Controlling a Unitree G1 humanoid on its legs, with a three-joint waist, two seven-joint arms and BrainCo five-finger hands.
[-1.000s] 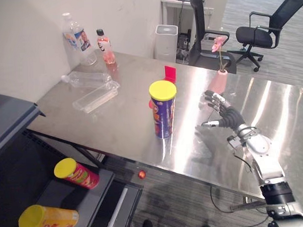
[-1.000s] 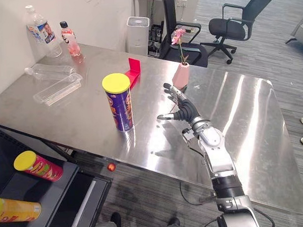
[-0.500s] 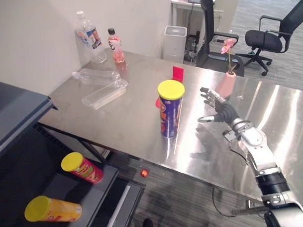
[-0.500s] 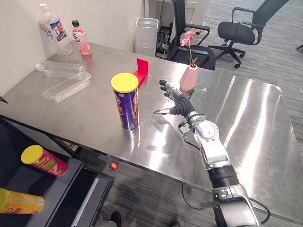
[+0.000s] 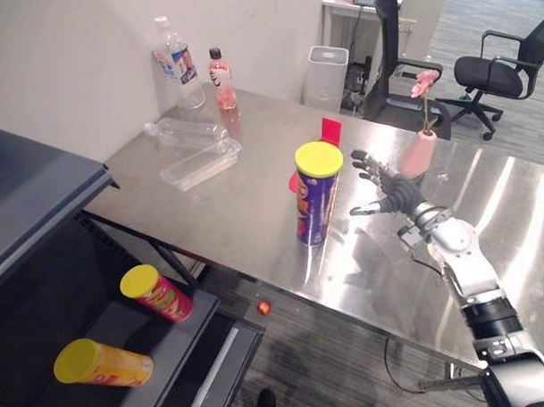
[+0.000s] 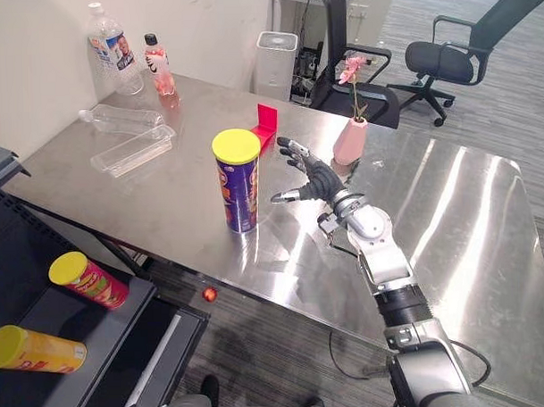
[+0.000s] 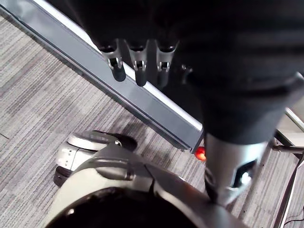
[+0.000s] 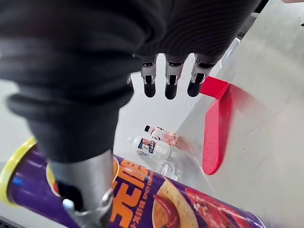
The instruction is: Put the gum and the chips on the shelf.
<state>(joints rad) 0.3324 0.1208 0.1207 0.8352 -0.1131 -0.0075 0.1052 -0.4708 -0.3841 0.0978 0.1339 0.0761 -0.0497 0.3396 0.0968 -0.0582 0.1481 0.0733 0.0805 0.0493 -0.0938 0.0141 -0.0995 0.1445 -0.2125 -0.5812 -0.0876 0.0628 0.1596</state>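
Since a second ago we are bringing our right robot hand (image 5: 385, 189) nearer the purple chips can (image 5: 318, 197), fingers spread apart, touching nothing. That can is standing upright on the desk (image 5: 227, 205), a red L-shaped thing (image 5: 329, 130), likely the gum, just behind it. We are judging both placements undone; two other cans (image 5: 157, 294) are standing on the shelf (image 5: 174, 348), near left. Our left robot hand (image 7: 137, 71) is hanging idle, fingers straight.
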